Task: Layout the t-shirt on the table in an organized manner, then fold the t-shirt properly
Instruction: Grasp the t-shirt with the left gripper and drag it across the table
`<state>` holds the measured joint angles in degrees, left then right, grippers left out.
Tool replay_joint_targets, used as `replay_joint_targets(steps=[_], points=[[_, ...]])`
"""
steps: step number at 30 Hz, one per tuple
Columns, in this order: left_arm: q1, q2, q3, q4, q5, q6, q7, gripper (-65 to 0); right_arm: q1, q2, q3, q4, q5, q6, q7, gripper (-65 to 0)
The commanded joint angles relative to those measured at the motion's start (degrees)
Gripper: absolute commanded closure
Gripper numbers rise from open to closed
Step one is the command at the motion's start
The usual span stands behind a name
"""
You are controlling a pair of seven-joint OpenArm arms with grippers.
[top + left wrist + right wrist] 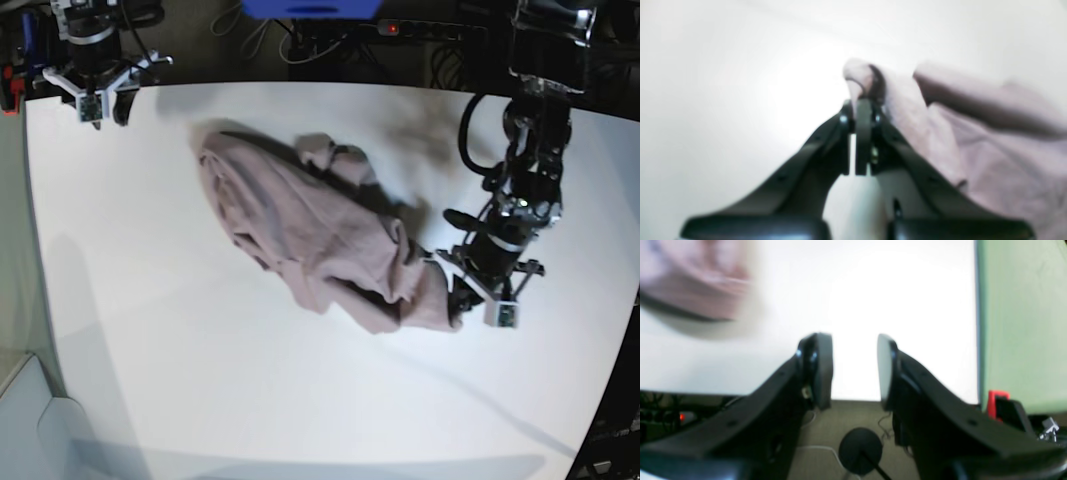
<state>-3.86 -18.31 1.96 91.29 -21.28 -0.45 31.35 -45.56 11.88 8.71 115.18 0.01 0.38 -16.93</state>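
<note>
Fabric of the t-shirt [310, 240] lies bunched in a crumpled diagonal heap across the middle of the table [150, 380]. At the heap's near end, the left tool [858, 100] is pinched tight on a fold of the pink cloth. The right tool [855, 368] hangs at the table's far corner, jaws parted and empty, well apart from the shirt.
</note>
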Motion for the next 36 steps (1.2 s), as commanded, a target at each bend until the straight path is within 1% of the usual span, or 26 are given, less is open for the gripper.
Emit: replay_joint_targets(steps=[1, 4, 7, 9, 11, 18, 20, 22, 25, 28, 29, 31, 33, 34, 36], points=[[-1.02, -0.64, -2.62, 0.71, 0.05, 0.32, -1.6, -0.6, -0.64, 0.38, 0.13, 1.0, -0.14, -0.07, 1.24, -23.3], [1.26, -0.64, -8.33, -0.08, 0.05, 0.23, -1.51, -0.6, 0.68, 1.18, -1.11, 1.09, -0.14, -0.07, 1.24, -23.3], [4.43, -0.64, -11.06, -0.52, 0.49, 0.23, -1.51, -0.6, 2.88, 1.18, -4.27, 1.18, -0.14, 0.01, 1.24, -23.4], [6.8, -0.64, -11.49, -0.6, 0.57, 0.14, -1.51, -0.6, 5.6, 1.18, -7.35, 1.18, -0.14, 0.01, 0.8, -23.4], [9.18, -0.64, -11.49, -0.6, 0.57, 0.14, -1.77, -0.6, 9.21, 1.18, -11.04, 1.18, -0.14, 0.01, -1.49, -23.5], [16.74, -0.73, -11.58, -0.25, 0.66, 0.14, -1.51, -0.6, 26.44, 0.65, -23.7, 1.26, -0.14, 0.01, -16.87, -23.5], [19.11, -2.05, -11.49, -0.43, 0.66, 0.14, -1.51, -0.6, 31.01, 0.65, -26.6, 1.26, -0.14, 0.01, -20.39, -24.2], [20.96, -2.75, -11.58, -0.69, 0.66, 0.14, -1.95, -0.6, 34.44, 0.65, -28.45, 1.26, -0.14, 0.01, -22.76, -27.1], [22.63, -3.28, -11.67, -0.69, 0.66, 0.14, -2.04, -0.6, 38.22, 0.65, -31.0, 1.18, -0.14, 0.1, -24.61, -31.0], [23.07, -3.72, -11.67, -0.96, 0.66, 0.14, -2.04, -0.6, 43.23, 0.82, -35.83, 0.82, -0.14, 0.28, -25.75, -34.9], [23.07, -3.72, -11.67, -0.96, 0.66, 0.14, -2.04, -0.6, 44.64, 0.82, -37.5, 0.82, -0.14, 1.07, -26.19, -35.6], [23.07, -3.72, -11.67, -0.96, 0.66, 0.14, -2.04, -0.6, 47.8, 0.56, -40.84, 0.65, -0.14, 5.11, -26.63, -36.1], [23.15, -3.72, -11.67, -0.96, 0.66, 0.23, -2.04, -0.6, 50.44, -0.85, -43.48, -0.67, -0.14, 8.63, -26.63, -36.0], [23.15, -3.72, -11.67, -0.96, 0.66, 0.23, -2.04, -0.6, 51.67, -1.9, -44.18, -1.72, -0.14, 9.42, -26.63, -36.0], [23.15, -3.72, -11.67, -0.96, 0.66, 0.23, -2.04, -0.6, 54.57, -4.45, -45.59, -5.5, -0.14, 9.68, -26.63, -36.1]])
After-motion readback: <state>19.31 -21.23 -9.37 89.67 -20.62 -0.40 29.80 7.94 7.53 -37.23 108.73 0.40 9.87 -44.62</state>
